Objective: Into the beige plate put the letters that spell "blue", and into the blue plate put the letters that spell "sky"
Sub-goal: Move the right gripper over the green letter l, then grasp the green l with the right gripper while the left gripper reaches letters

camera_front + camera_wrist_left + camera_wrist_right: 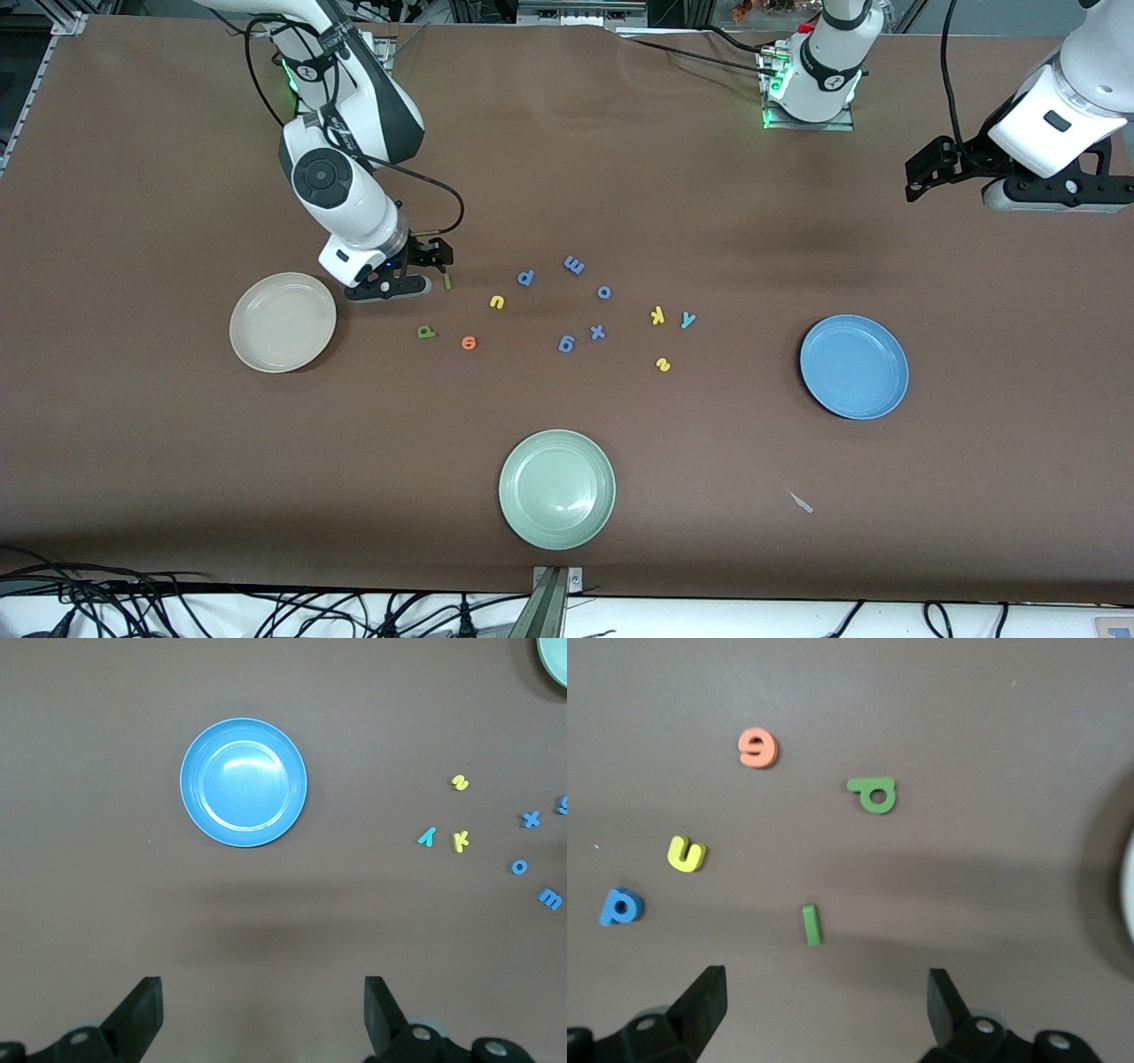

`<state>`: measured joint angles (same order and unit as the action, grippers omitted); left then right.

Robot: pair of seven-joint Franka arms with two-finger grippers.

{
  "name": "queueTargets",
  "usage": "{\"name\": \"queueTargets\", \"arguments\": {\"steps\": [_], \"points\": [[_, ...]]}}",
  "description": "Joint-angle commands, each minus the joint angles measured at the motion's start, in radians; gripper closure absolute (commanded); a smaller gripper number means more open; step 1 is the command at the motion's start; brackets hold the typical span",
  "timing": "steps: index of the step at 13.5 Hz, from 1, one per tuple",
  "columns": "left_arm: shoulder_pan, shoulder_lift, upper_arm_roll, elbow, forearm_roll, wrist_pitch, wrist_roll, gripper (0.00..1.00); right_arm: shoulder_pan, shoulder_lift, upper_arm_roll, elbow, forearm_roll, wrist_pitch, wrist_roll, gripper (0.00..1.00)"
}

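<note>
Progress: nothing sorted; the round cream-beige plate (283,322) at centre-left of the front view and the round mid-blue plate (854,366) at centre-right are both empty.
Blue letters: the dark green foam b (427,332), thin green l bar (447,282), yellow u (497,302) and orange e (469,343) lie mid-frame beside the beige plate.
Sky letters: the yellow s (663,364), yellow k (657,315) and teal y (687,320) lie right of centre.
Right gripper (423,273): wide open, empty, low just beside the l bar.
Left gripper (921,177): open, empty, waiting at upper right.
Room: bare brown table (974,461) around both plates; table edges well apart from the letters.

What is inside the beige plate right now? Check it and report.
Nothing: the beige plate shows only its bare inside, with no letters in it. No part of its bowl is covered. The right gripper is open beside it, by the green l.
</note>
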<state>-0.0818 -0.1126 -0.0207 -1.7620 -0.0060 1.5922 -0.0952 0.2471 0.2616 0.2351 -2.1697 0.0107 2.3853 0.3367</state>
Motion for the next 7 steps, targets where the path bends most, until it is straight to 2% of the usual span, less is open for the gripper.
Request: {"name": "queueTargets", "arguments": {"steps": [1, 7], "points": [[-0.001, -0.006, -0.004, 0.009, 0.018, -0.006, -0.008, 0.0, 0.006, 0.031, 0.015, -0.019, 0.006, 0.049, 0.008, 0.0], [0.004, 0.001, -0.001, 0.01, 0.02, -0.005, -0.008, 0.0, 0.026, 0.151, 0.015, -0.01, -0.009, 0.187, -0.005, 0.01]]}}
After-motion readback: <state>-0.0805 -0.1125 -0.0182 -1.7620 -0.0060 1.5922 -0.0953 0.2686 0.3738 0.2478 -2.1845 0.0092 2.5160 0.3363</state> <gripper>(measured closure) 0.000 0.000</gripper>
